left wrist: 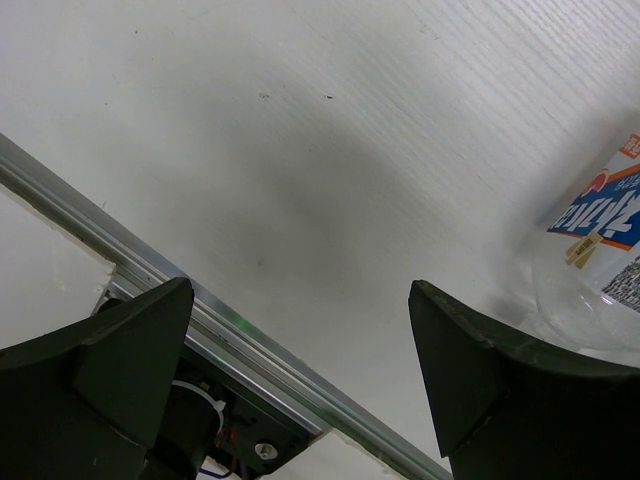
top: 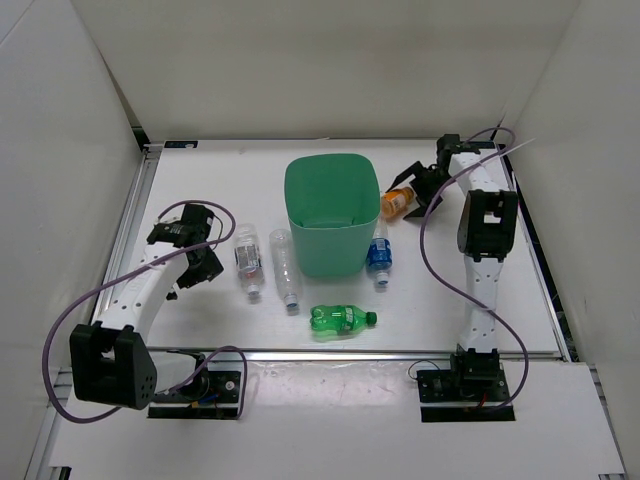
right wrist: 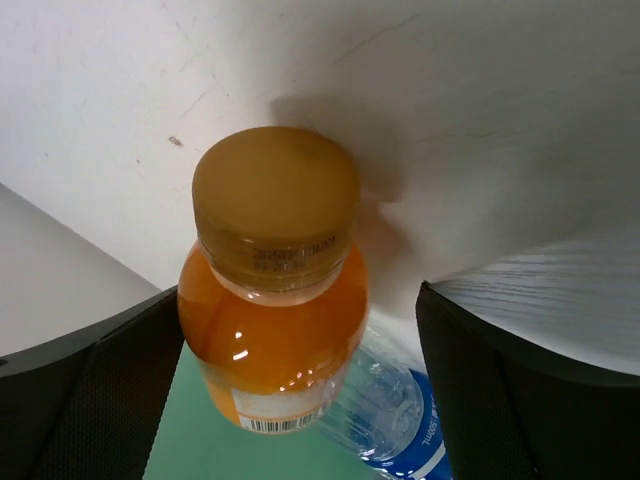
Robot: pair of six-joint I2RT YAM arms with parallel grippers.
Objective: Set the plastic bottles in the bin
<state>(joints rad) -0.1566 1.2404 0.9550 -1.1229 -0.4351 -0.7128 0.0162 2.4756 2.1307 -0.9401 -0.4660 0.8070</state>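
Observation:
The mint-green bin [top: 330,215] stands mid-table. The short orange bottle [top: 397,203] lies just right of it; my right gripper [top: 413,192] is open with its jaws on either side of the bottle. In the right wrist view the orange bottle [right wrist: 272,300] sits between the fingers of the gripper [right wrist: 300,292], with a gap on the right side. The blue-label bottle [top: 379,257], two clear bottles [top: 248,262] [top: 286,268] and the green soda bottle [top: 340,320] lie on the table. My left gripper [top: 203,266] is open and empty, left of the clear bottles.
An aluminium rail [left wrist: 120,250] runs along the table's edge below the left gripper [left wrist: 300,290]. A clear bottle [left wrist: 600,250] shows at that view's right edge. The bin wall [right wrist: 190,440] and the blue-label bottle [right wrist: 400,420] lie beyond the orange bottle. White walls enclose the table.

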